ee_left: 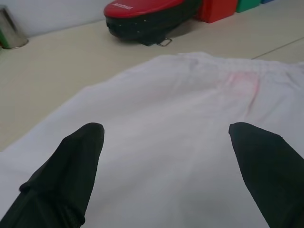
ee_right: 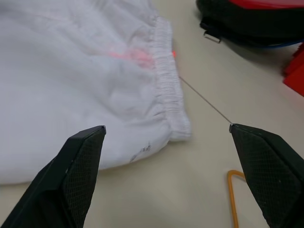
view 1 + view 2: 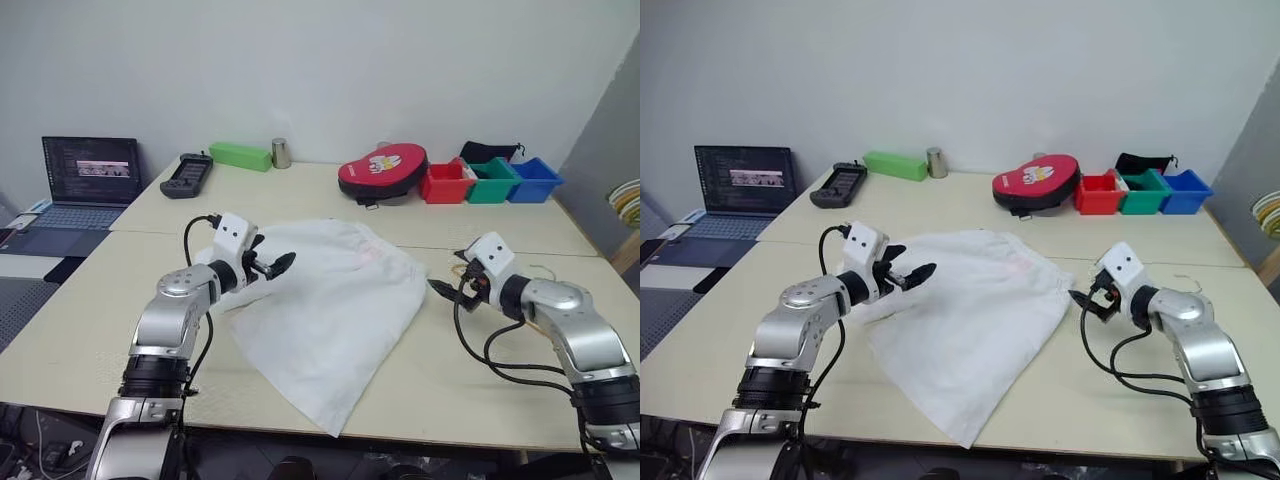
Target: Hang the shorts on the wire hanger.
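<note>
The white shorts (image 3: 330, 300) lie spread flat in the middle of the table (image 3: 90, 300), with their elastic waistband (image 2: 168, 85) toward my right arm and a faint pink print (image 1: 242, 83) near it. My left gripper (image 3: 278, 266) hovers open over the shorts' left part, nothing between its fingers (image 1: 80, 156). Just off the waistband's corner, my right gripper (image 3: 441, 290) is open too and holds nothing. A short piece of the yellow wire hanger (image 2: 232, 199) lies on the table beside the right gripper; the rest is hidden under my right arm.
Along the far side stand a red pouch (image 3: 383, 170), red (image 3: 447, 183), green (image 3: 492, 180) and blue (image 3: 533, 180) bins, a metal can (image 3: 281, 152), a green box (image 3: 240, 156) and a black controller (image 3: 187, 173). A laptop (image 3: 90, 175) sits far left.
</note>
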